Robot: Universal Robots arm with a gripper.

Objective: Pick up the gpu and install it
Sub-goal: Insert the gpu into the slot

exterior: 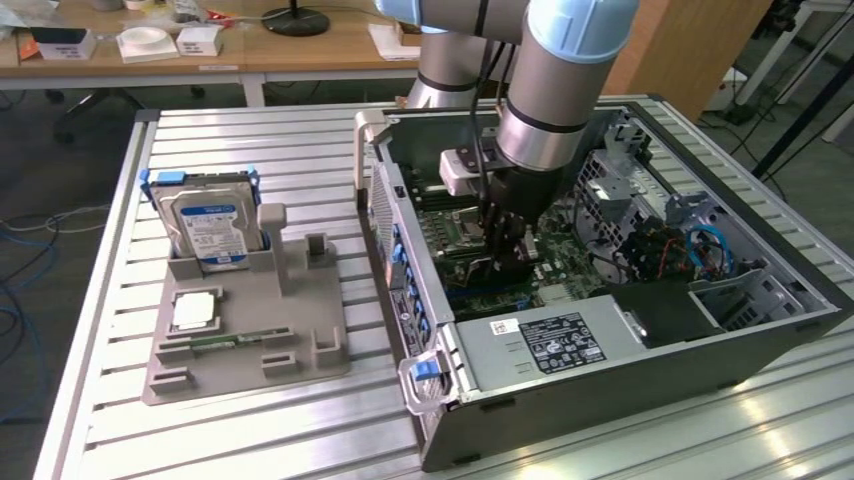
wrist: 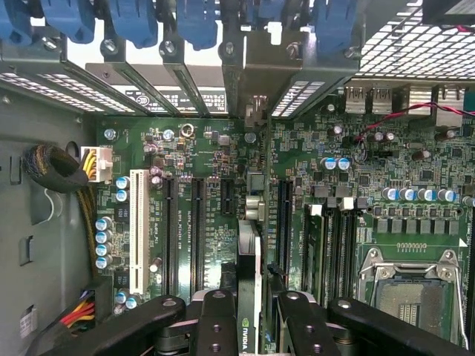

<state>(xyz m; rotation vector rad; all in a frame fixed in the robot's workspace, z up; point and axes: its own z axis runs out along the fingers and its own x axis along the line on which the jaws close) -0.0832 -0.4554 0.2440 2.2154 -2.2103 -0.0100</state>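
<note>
Black gripper fingers (wrist: pixel 217 326) close on the thin green gpu card (wrist: pixel 249 278), which we see edge-on at the lower centre of the wrist picture. The gripper (wrist: pixel 249 330) is nearly shut, clamping the card on both faces. We judge it is held upright, bracket towards the slotted rear wall (wrist: pixel 185 81), so its edge can meet a long black expansion slot (wrist: pixel 283 222) on the green motherboard (wrist: pixel 356 185). A small logo on the card seems to read NVIDIA. In the exterior view the grey-and-blue arm (exterior: pixel 554 90) reaches into the open black computer case (exterior: pixel 747 340) at frame centre. The silver power supply (exterior: pixel 554 345) bears a label we cannot read. Left of frame, a silver hard drive with blue-white label (exterior: pixel 210 225) stands in a grey fixture tray (exterior: pixel 320 340).
</note>
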